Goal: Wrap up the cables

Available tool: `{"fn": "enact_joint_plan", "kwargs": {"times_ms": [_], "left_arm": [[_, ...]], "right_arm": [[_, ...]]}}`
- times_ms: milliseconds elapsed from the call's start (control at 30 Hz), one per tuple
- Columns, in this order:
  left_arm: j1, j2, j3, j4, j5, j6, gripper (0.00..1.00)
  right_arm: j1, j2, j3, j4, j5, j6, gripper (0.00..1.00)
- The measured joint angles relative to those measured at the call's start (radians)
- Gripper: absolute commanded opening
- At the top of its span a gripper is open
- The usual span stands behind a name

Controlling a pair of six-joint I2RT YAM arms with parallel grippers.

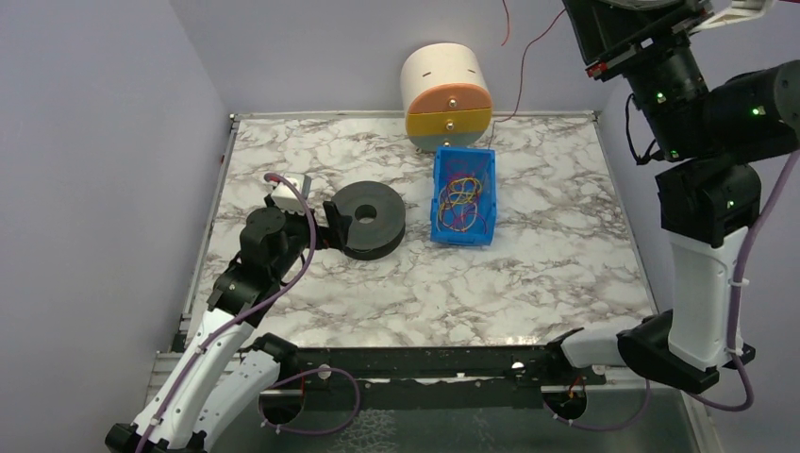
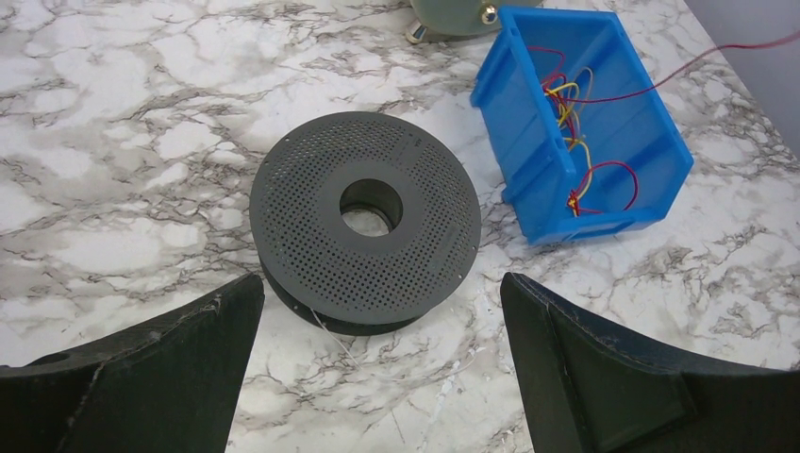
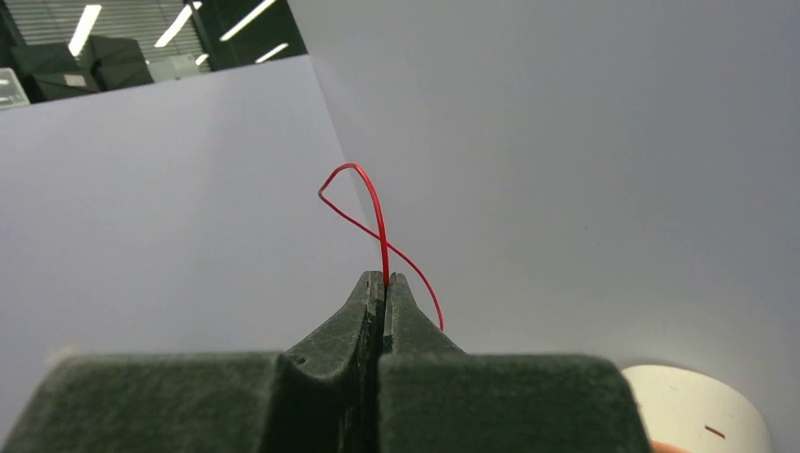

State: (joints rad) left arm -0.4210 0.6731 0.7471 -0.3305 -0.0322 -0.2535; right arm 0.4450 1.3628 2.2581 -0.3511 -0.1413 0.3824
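Red wire (image 3: 379,226) pinched in right gripper (image 3: 385,280) tips, looping above them, left gripper (image 2: 382,288) spread wide before black spool (image 2: 311,203)

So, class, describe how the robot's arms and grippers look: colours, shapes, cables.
The left arm and right arm share white shells and black joints, with a purple cord running along each. Small green lights dot the right one. The fingers are black, matte wedges.

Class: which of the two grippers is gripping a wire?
The right gripper, shut on the red wire; the left gripper stands open and empty.
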Motion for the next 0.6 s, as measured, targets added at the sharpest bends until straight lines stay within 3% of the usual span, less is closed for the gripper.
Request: {"fn": "enact_joint_plan", "kwargs": {"times_ms": [600], "left_arm": [[0.000,-0.020,-0.003,0.000,-0.002,0.000,0.99]], "right_arm": [[0.000,-0.091,0.003,0.285,0.004,0.137,0.01]]}}
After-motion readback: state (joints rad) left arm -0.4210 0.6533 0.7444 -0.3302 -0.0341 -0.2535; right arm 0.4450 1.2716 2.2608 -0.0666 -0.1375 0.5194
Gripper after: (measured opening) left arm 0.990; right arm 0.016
